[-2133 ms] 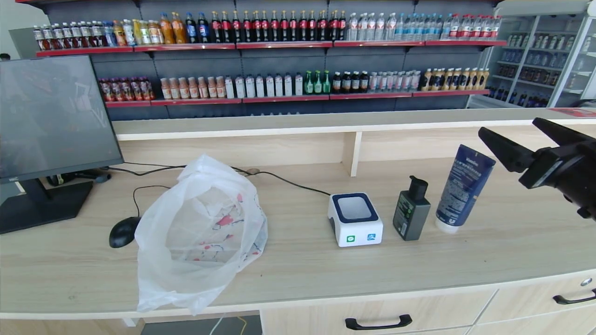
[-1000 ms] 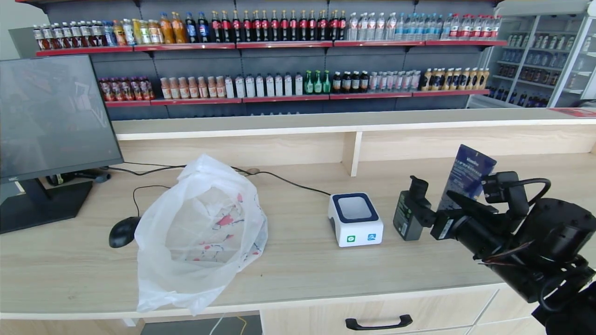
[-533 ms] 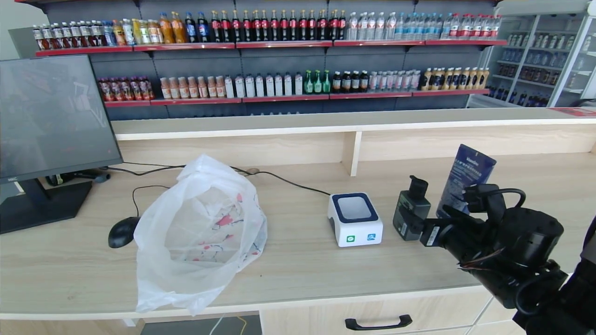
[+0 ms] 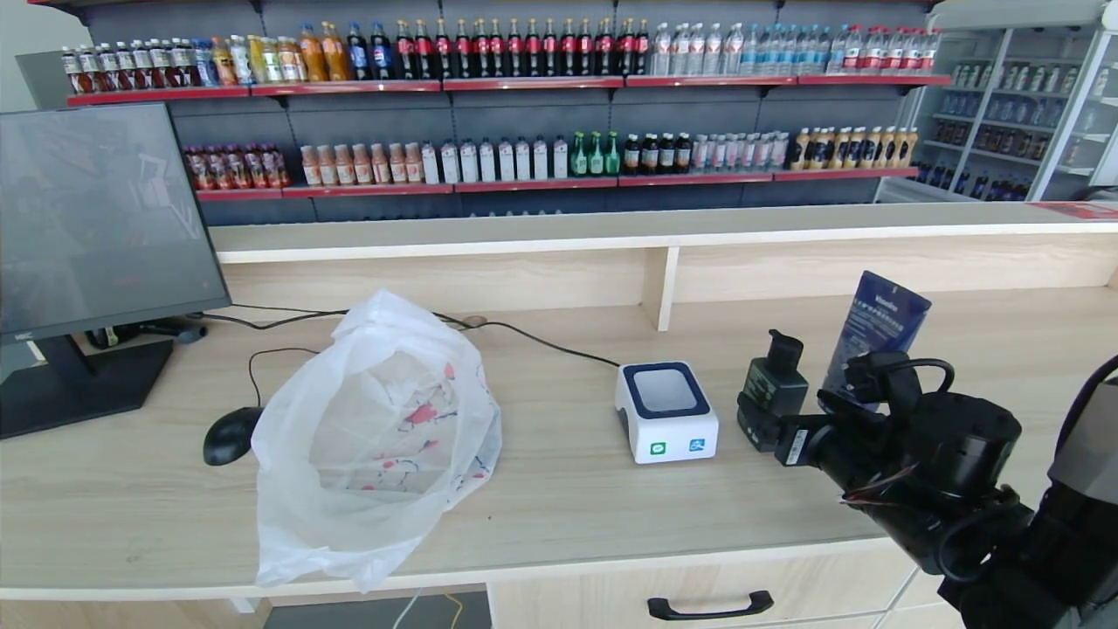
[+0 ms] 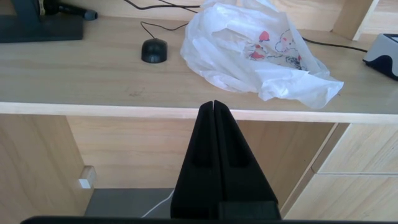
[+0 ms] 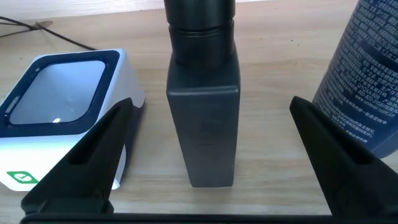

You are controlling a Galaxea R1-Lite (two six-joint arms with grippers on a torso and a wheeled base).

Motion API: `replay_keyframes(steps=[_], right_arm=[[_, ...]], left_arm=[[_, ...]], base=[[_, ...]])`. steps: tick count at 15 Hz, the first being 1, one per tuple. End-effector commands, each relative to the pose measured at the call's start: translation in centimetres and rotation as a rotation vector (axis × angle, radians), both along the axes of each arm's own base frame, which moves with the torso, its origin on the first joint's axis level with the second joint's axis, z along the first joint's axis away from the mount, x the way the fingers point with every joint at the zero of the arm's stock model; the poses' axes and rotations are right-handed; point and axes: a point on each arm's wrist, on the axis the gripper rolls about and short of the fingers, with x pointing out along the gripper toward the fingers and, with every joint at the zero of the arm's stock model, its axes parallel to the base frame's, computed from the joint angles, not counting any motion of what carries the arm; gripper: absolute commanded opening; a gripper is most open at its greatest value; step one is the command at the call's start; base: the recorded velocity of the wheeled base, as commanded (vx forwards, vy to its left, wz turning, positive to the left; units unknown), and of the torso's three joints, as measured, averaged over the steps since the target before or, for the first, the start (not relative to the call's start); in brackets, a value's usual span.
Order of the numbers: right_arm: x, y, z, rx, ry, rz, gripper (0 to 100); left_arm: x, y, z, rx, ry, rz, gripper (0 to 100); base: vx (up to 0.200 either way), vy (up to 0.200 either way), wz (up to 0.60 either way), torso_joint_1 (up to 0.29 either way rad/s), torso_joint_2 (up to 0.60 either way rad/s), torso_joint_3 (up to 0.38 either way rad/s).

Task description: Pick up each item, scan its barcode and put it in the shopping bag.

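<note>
Right claw (image 4: 786,415) is covering the pump bottle's (image 4: 770,380) base and the blue tube's (image 4: 880,319) lower half in head view. In right wrist view the frame edge is cutting off the bottle's pump head above the claw, the tube's outer side on one flank and the scanner's (image 6: 59,99) outer side on the other. Tube print is coming out too small to read.

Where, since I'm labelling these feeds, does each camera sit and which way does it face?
Head view: on the head, looking forward and down at the counter; the right gripper shows at the right.
Left wrist view: in front of the counter, facing the shopping bag; left gripper, jaws shut.
Right wrist view: low over the counter, facing the pump bottle between open jaws.
Shared: head and right wrist views both show the scanner.
</note>
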Motion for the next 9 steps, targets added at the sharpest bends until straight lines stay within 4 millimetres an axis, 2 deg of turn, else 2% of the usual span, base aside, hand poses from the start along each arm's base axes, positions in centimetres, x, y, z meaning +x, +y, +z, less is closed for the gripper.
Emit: replay_keyframes(steps=[1,9], right_arm=[[0.4,0.1,-0.3,-0.001,0.004,0.001,100],[1.6,0.5,-1.4,-0.004,0.017,0.001,100]], left_arm=[[0.0,0.0,0.0,0.0,0.0,0.001,0],[0.0,0.0,0.0,0.0,0.001,0.001,0]], base=[[0.0,0.0,0.0,0.0,0.0,0.0],[0.0,0.0,0.0,0.0,0.0,0.0]])
